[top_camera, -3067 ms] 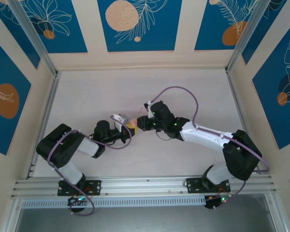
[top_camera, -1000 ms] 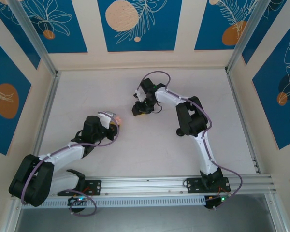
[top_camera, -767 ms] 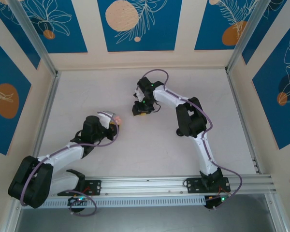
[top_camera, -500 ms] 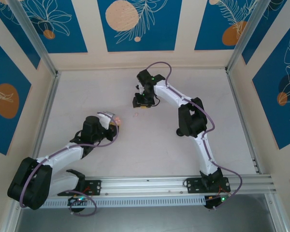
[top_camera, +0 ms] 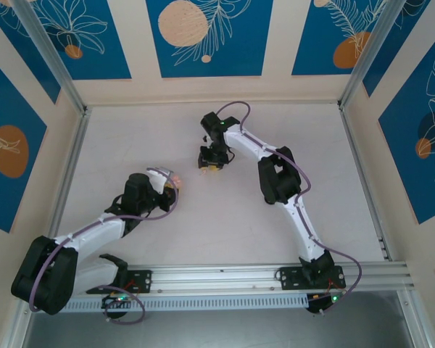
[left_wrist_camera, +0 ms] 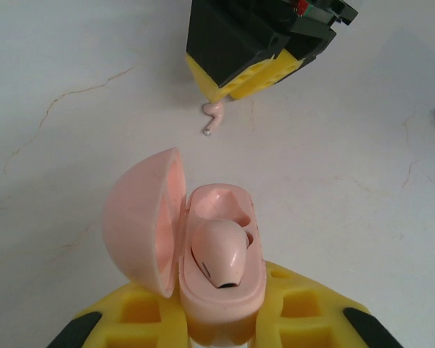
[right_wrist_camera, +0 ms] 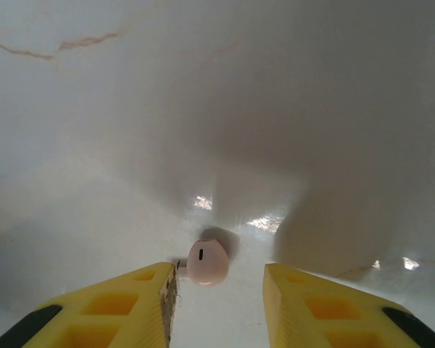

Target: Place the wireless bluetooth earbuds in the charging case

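Grip: my left hand (left_wrist_camera: 221, 319) clamps the pink charging case (left_wrist_camera: 141, 221) lid-open, one pink earbud (left_wrist_camera: 219, 254) seated, ready for loading. Right hand (right_wrist_camera: 219, 290), fingers apart, straddles the second earbud (right_wrist_camera: 207, 262) on the far tabletop (right_wrist_camera: 312, 109).

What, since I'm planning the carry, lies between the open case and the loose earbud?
Nothing. In the left wrist view the table between the case and the earbud is bare, with only faint cracks.
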Motion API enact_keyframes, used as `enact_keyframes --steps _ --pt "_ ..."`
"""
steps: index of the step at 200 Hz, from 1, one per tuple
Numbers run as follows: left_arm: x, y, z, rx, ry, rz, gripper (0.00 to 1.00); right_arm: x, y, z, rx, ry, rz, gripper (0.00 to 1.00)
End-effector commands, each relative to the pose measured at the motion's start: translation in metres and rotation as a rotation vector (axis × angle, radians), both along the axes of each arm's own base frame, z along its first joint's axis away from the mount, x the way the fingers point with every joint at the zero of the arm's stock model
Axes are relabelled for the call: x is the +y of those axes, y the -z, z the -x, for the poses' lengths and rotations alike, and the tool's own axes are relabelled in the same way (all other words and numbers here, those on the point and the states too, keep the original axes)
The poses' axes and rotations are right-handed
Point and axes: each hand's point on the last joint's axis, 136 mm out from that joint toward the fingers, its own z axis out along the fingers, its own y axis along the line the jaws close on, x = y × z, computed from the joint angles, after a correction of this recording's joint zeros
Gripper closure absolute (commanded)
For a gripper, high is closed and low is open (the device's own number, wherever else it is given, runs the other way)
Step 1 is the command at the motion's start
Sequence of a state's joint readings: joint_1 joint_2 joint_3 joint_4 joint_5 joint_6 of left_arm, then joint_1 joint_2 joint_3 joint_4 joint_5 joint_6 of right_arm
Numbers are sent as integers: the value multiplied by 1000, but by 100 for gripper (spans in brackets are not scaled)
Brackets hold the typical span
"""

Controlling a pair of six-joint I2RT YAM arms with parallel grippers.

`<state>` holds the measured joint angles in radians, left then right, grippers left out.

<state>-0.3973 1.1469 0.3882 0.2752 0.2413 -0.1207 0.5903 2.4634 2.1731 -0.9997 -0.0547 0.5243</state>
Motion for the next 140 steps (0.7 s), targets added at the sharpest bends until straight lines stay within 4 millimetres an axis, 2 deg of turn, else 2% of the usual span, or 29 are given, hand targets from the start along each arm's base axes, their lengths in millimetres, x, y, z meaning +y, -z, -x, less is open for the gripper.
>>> enact_keyframes --steps 1,34,140 --pt "0 -16 -8 -46 0 8 87 10 -3 5 29 -4 -32 64" --pt "-1 -17 -9 -47 0 10 87 14 1 9 33 -18 -27 65" --pt "-1 -15 -7 -41 7 9 87 6 28 16 38 -57 81 70"
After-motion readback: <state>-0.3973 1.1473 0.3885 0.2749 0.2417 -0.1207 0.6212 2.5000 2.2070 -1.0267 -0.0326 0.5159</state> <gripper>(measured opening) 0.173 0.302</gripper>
